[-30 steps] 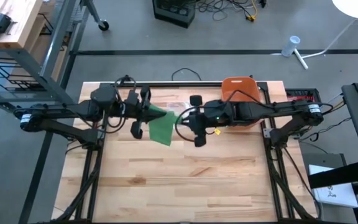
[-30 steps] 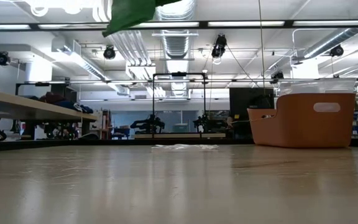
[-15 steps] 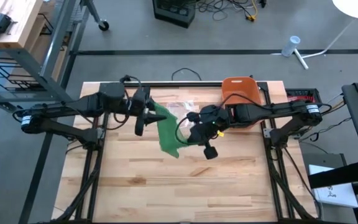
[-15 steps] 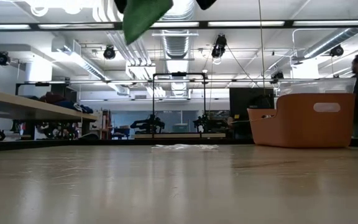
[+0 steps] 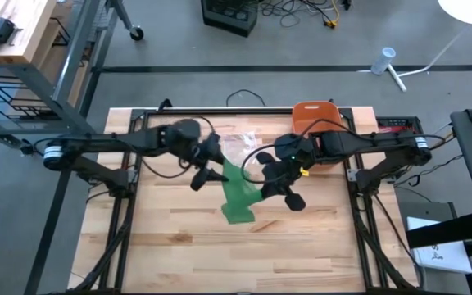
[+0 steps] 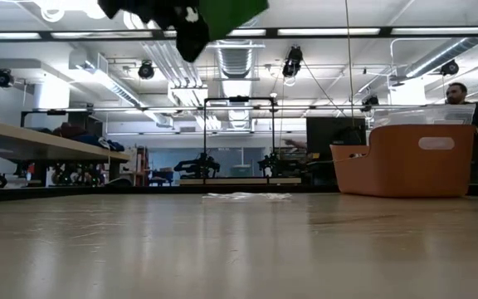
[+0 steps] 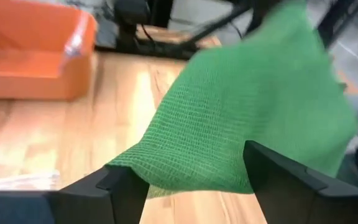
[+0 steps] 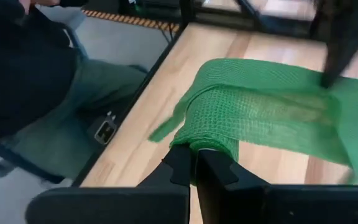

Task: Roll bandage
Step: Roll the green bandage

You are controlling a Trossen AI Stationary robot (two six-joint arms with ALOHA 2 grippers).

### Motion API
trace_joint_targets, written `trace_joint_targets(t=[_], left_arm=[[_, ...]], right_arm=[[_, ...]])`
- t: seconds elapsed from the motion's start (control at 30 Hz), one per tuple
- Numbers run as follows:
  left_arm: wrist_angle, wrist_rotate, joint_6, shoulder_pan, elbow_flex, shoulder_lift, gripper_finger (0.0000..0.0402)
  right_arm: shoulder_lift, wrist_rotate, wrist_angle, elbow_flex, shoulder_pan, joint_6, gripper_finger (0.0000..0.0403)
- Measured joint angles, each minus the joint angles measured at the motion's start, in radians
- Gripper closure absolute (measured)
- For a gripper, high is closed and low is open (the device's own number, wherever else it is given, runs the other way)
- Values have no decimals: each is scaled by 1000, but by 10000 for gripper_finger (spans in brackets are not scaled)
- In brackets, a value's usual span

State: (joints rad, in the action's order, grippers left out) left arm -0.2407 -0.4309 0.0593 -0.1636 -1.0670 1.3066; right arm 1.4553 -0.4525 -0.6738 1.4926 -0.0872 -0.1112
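Since half a second ago, seen from above, the green mesh bandage strip (image 5: 239,197) hangs lower over the pale wooden counter (image 5: 179,254), and the left tool (image 5: 207,168) has spread off it. At counter level, a person stands behind the orange plastic bin (image 6: 405,162). Right wrist: the right tool (image 8: 194,163) pinches the rolled end, so rolling can continue.

Grey concrete floor (image 5: 179,45) surrounds the table; ceiling strip lights (image 6: 330,31) glow above workbenches (image 6: 40,143).
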Motion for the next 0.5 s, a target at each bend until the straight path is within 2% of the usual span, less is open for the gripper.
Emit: trace_joint_targets(t=[0.13,0.27,0.5], left_arm=[[51,-49,-51,6,1,88,148],[118,-55,-63,12,1,174,149],[208,-58,-167,47,2,295,165]], right_arm=[[-7,0,-124,37,3,72,403],[-7,-6,-245,45,11,141,403],[-1,-106,-376,45,11,170,403]])
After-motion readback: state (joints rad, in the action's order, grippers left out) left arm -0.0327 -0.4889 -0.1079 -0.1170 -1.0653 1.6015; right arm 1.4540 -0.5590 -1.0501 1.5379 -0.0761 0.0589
